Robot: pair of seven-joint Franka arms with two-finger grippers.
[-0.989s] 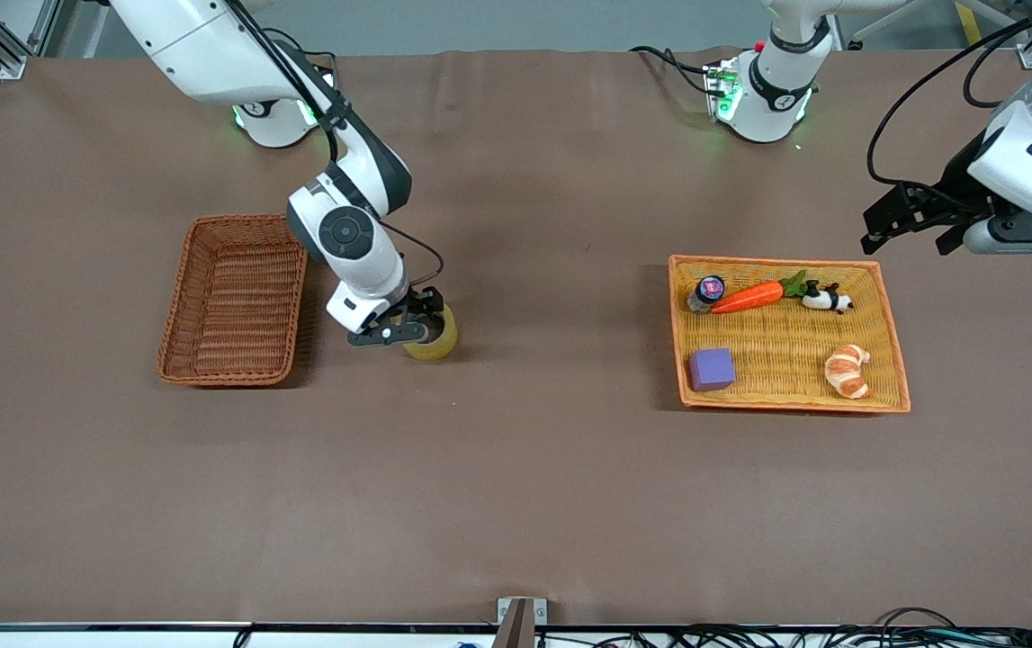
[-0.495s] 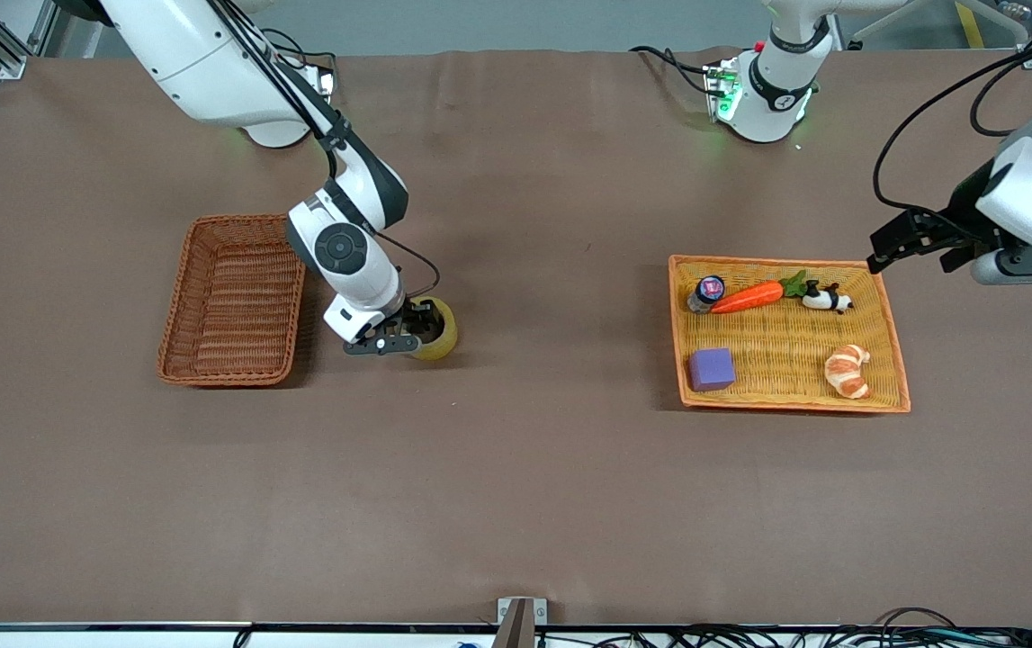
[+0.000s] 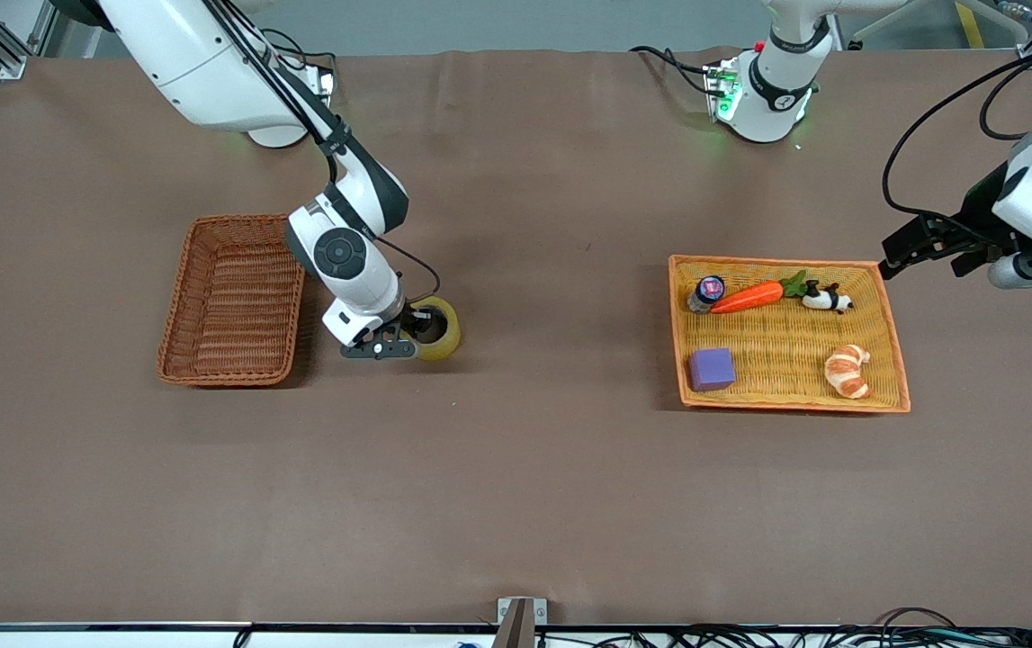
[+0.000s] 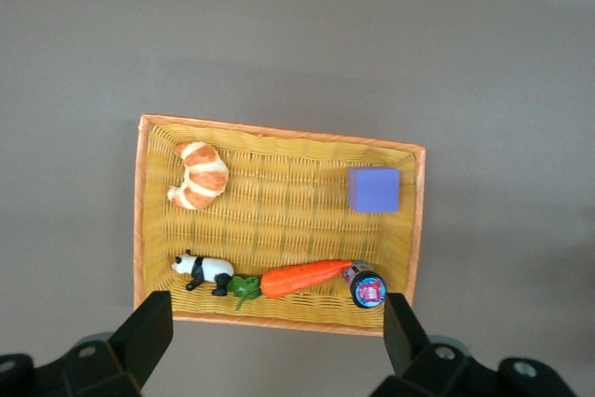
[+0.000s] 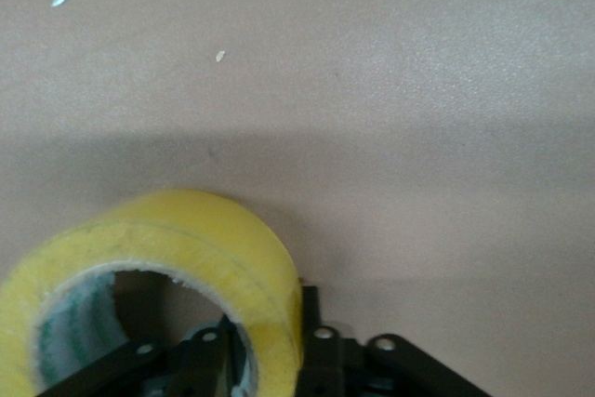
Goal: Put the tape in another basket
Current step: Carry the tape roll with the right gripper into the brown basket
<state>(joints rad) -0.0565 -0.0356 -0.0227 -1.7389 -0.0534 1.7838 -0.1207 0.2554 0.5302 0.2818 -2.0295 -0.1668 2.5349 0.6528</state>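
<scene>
**Right gripper clamped on tape, beside the wicker basket**

Right gripper (image 3: 415, 335) is low over the table, just beside the long edge of the basket (image 3: 233, 300) on the side toward the left arm's end. Its fingers pinch the wall of the tape (image 3: 440, 329): in the right wrist view one finger (image 5: 311, 341) sits against the outside of the yellow band and the other reaches into the core, so the gripper is closed on the roll (image 5: 153, 271). The tape is tilted, its hole facing partly upward. Cannot tell from these views whether its lower edge touches the table.

The basket lies toward the right arm's end, long axis running toward the front camera, interior bare. A narrow strip of bare table (image 3: 516, 468) separates its raised rim from the gripper.

Left gripper (image 3: 907, 247) waits in the air over the table just off the corner of the yellow tray (image 3: 895, 360), fingers (image 4: 149, 332) spread wide apart, holding nothing. The tray holds a carrot (image 3: 747, 297), a panda figure (image 3: 827, 298), a small bottle (image 3: 707, 292), a purple block (image 3: 712, 369) and a croissant (image 3: 848, 370).

A wide open stretch of table lies between basket and tray.
</scene>
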